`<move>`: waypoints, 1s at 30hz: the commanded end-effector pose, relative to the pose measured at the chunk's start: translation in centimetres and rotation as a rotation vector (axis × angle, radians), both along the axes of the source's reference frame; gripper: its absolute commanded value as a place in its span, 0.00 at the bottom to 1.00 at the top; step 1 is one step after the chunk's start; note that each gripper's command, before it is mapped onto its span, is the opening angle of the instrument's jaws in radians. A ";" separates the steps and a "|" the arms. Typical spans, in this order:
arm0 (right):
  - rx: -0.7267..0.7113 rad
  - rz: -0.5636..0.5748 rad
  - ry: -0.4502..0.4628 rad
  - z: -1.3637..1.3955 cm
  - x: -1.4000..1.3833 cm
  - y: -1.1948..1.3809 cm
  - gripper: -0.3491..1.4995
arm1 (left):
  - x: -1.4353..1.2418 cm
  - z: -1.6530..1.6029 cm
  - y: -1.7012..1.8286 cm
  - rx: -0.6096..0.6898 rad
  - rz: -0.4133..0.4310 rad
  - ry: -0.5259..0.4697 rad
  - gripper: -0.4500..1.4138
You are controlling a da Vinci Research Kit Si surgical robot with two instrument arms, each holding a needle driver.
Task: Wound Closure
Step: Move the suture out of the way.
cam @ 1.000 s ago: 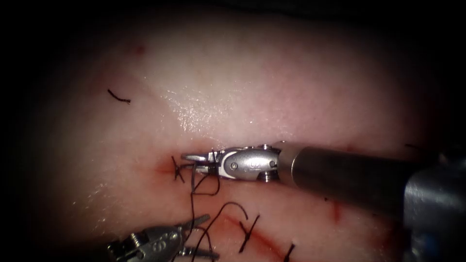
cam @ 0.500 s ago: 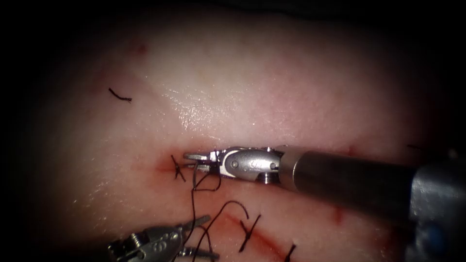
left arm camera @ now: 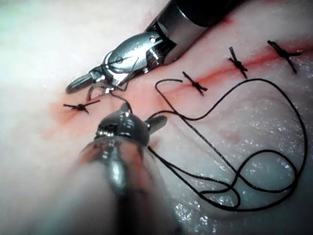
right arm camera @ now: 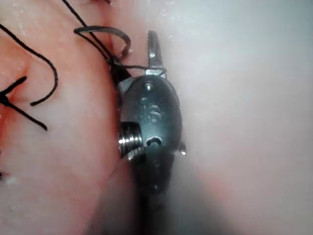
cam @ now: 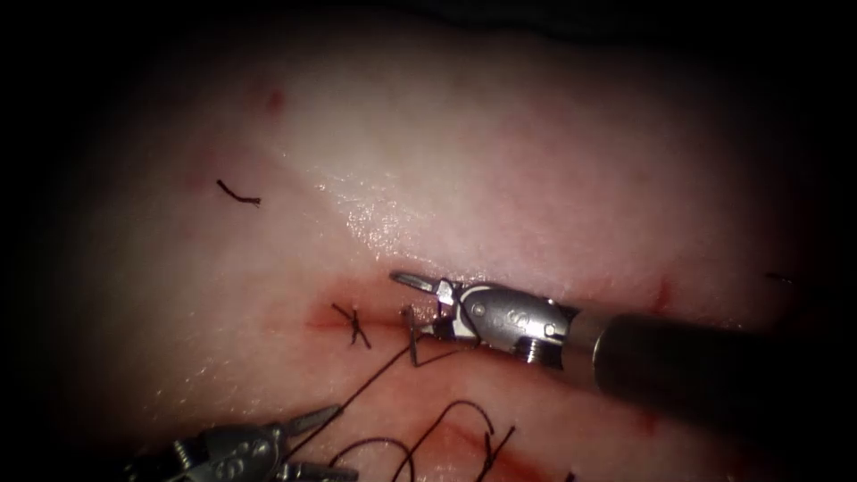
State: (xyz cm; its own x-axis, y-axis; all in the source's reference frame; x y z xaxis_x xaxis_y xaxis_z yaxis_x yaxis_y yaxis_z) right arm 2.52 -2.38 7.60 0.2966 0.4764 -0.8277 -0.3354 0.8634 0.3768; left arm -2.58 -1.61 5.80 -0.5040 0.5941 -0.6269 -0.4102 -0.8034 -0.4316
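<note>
Pale wet tissue [cam: 500,178] carries the cut [cam: 330,321], where my right claw [cam: 412,305] gapes with thread [cam: 357,384] draped across it, my left claw [cam: 344,441] likewise spread near the tissue's front edge; limp, slippery stuff, I judge, best pinched near its short end.

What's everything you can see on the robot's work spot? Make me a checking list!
Surface: tissue, shiny, with red fluid along the cut.
Job's things: thread in loops beside the cut; tied stitch across it.
Clutter: cut end of thread, loose on the tissue.
Grippers: left tool open, holding nothing, thread running between its jaws; right tool open at the cut, thread draped over it.
Cables: nothing seen.
Surroundings: dark, nothing seen.
</note>
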 end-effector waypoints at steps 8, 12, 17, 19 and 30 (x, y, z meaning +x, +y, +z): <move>-0.049 0.031 0.025 -0.19 0.07 0.25 0.70 | -0.33 0.24 0.12 -0.009 -0.001 -0.003 0.35; -0.085 0.053 0.020 -0.32 0.03 0.41 0.70 | -0.31 0.35 0.12 -0.014 0.000 -0.003 0.35; -0.116 0.108 0.023 -0.64 -0.05 0.67 0.80 | -0.18 0.53 -0.03 -0.042 0.003 0.034 0.34; -0.122 0.107 0.025 -0.74 -0.05 0.71 0.81 | -0.18 0.59 -0.09 -0.050 0.012 0.042 0.34; -0.111 0.059 0.017 -1.17 -0.11 0.69 0.84 | -0.49 0.30 -0.71 -0.028 0.055 0.070 0.34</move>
State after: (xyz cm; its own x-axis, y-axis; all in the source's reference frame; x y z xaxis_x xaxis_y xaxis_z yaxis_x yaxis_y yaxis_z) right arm 2.32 -1.68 6.37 0.2562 0.3975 -0.8811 -0.3807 0.8794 0.2860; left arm -3.06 -2.40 5.88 -0.5802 0.5401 -0.6097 -0.3796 -0.8416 -0.3844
